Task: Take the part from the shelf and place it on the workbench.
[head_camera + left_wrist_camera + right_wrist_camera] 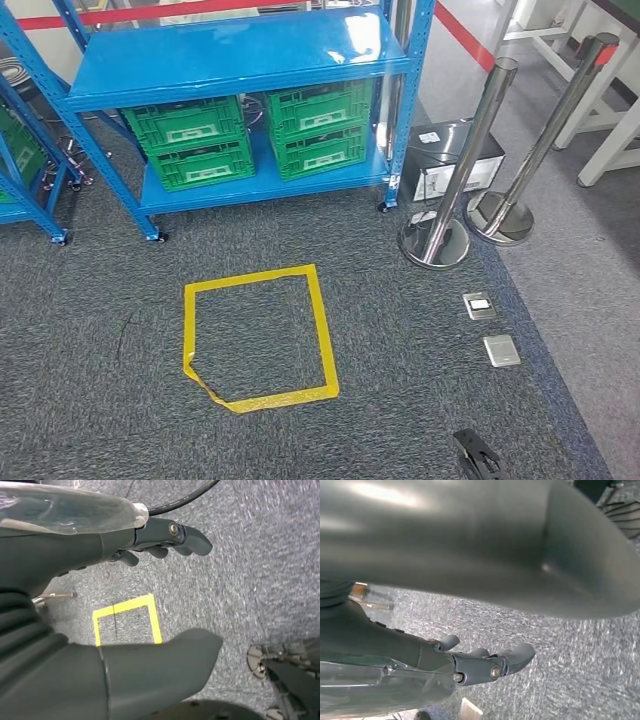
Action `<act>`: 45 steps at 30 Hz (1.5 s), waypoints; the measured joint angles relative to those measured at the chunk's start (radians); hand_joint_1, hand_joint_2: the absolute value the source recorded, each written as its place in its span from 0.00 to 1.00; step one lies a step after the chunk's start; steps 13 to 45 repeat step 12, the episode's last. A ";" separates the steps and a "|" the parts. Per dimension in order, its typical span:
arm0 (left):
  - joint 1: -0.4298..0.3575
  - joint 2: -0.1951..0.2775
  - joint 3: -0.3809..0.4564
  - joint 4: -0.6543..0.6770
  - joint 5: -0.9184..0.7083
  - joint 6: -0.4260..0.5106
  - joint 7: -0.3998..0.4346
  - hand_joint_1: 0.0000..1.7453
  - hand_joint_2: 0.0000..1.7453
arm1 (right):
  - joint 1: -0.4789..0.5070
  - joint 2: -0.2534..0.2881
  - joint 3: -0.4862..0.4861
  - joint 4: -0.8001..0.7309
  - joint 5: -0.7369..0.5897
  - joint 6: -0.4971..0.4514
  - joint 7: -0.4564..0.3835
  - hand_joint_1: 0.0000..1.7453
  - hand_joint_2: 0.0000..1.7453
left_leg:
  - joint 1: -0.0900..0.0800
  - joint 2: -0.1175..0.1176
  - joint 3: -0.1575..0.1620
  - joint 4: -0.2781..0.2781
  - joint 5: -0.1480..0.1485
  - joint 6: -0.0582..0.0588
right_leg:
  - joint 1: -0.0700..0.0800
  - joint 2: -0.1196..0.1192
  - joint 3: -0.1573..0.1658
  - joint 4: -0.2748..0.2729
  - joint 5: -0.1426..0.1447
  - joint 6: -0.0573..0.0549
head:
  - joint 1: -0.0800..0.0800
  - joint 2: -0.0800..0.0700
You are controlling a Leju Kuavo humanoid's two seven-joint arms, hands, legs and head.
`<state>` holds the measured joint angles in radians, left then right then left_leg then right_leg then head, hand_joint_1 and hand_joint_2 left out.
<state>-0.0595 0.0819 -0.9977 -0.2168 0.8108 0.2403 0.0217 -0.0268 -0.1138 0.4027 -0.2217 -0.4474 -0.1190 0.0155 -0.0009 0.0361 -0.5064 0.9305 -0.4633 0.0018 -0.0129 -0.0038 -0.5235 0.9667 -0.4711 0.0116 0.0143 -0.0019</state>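
Head view: a blue steel shelf point(234, 60) stands at the far side of the grey carpet point(90, 380), four green slatted plastic crates point(192, 145) on its lower level. The part itself cannot be made out. A yellow tape square point(256, 338) lies nearer.

Left wrist view: the left hand point(113, 605) hangs over the carpet — thumb and fingers apart, empty.

Right wrist view: the right hand point(471, 605) likewise — spread, touching nothing.

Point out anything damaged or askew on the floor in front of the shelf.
The yellow tape square on the carpet is damaged: its near left corner has peeled and crumpled inward, cutting the corner off. The other sides look straight.
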 joint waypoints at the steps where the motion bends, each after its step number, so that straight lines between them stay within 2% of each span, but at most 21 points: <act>1: 0.005 -0.002 0.019 -0.002 -0.024 -0.006 -0.001 0.00 0.00 | 0.004 0.003 -0.006 -0.003 0.013 0.004 -0.001 0.00 0.00 | 0.000 0.000 0.000 0.000 0.000 0.000 | 0.000 0.000 0.000 0.000 0.000 0.000 | 0.000 0.000; 12: 0.063 -0.023 0.248 -0.036 -0.266 -0.077 -0.009 0.00 0.00 | 0.054 0.033 -0.087 -0.040 0.147 0.038 -0.004 0.00 0.00 | 0.000 0.000 0.000 0.000 0.000 0.000 | 0.000 0.000 0.000 0.000 0.000 0.000 | 0.000 0.000; 45: 0.063 -0.023 0.248 -0.036 -0.266 -0.077 -0.009 0.00 0.00 | 0.054 0.033 -0.087 -0.040 0.147 0.038 -0.004 0.00 0.00 | 0.000 0.000 0.000 0.000 0.000 0.000 | 0.000 0.000 0.000 0.000 0.000 0.000 | 0.000 0.000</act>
